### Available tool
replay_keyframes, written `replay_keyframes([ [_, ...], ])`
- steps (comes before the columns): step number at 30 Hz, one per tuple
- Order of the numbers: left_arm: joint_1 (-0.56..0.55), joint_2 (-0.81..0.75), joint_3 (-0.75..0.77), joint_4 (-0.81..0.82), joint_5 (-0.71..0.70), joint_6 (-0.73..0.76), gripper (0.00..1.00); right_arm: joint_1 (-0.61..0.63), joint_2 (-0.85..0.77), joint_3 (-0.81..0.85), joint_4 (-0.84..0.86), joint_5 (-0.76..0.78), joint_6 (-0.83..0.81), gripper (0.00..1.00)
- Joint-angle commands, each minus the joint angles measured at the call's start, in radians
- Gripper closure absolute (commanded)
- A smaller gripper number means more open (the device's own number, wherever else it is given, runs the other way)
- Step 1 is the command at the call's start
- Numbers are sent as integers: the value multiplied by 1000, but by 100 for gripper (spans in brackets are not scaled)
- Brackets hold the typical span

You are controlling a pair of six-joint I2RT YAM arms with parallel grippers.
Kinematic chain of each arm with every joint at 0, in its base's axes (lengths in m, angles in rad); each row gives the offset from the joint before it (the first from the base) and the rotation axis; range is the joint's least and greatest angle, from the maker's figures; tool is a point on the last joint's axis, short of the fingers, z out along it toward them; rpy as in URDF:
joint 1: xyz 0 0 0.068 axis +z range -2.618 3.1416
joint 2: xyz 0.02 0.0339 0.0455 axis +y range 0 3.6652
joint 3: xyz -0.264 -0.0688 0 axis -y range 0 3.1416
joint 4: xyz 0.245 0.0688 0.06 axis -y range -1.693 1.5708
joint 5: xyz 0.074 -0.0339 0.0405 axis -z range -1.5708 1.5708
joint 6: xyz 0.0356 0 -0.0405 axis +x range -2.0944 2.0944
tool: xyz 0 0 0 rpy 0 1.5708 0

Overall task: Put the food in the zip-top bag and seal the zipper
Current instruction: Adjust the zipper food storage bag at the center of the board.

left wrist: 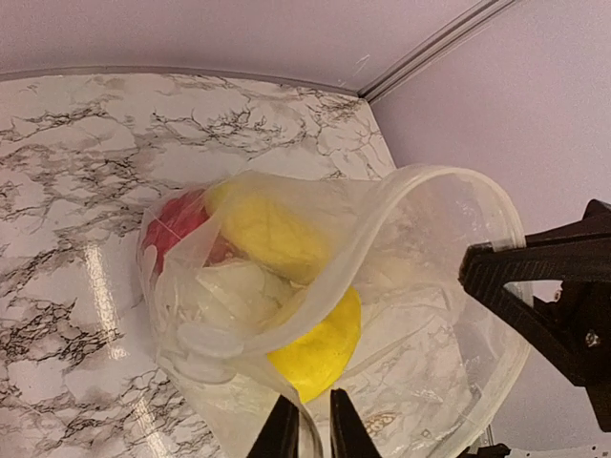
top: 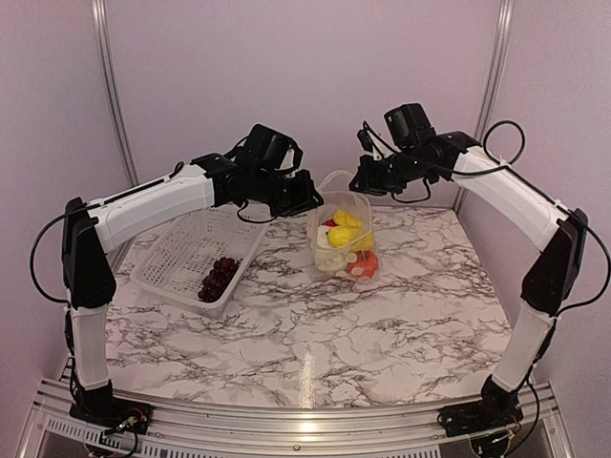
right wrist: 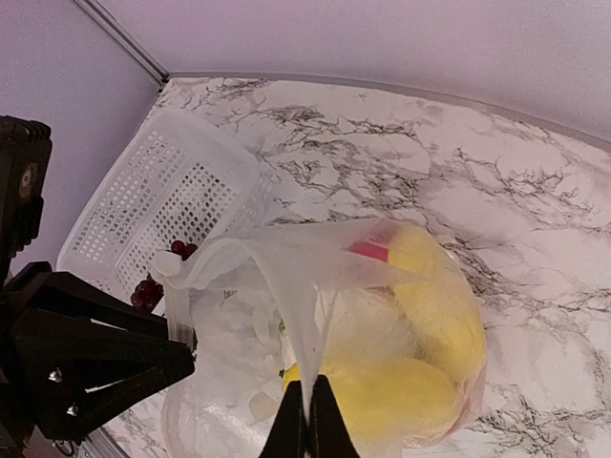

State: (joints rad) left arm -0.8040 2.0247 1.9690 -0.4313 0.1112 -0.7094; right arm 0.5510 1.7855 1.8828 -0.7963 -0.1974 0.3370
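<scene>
Bag (top: pixel 342 229) stands just right of the basket (top: pixel 167 250), mouth spread
Left gripper (left wrist: pixel 312 422) opening, right gripper (right wrist: pixel 307 420) pinched shut on its zip edge (left wrist: pixel 449 174); film looks thin, limp, slippery: that stiffer strip is the place to hold

Marbled table (top: pixel 382 324) — pale lilac walls (top: pixel 286 67), aluminium posts (top: pixel 108 86)

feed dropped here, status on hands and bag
Left hand opening, right hand shut on bag rim, mouth open. Grapes in basket, not bagged. Nothing blocking.

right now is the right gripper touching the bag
Touching. In the right wrist view the right gripper is pinched shut on the rim of the zip-top bag, which rises from between its fingertips.
</scene>
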Motion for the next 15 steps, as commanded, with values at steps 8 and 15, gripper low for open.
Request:
replay_keyframes([
  [8, 57, -49, 64, -185, -54, 144, 33, 3, 11, -48, 46, -13, 0, 100],
  [15, 133, -303, -206, -217, -163, 264, 1, 1, 24, -67, 62, -64, 12, 100],
])
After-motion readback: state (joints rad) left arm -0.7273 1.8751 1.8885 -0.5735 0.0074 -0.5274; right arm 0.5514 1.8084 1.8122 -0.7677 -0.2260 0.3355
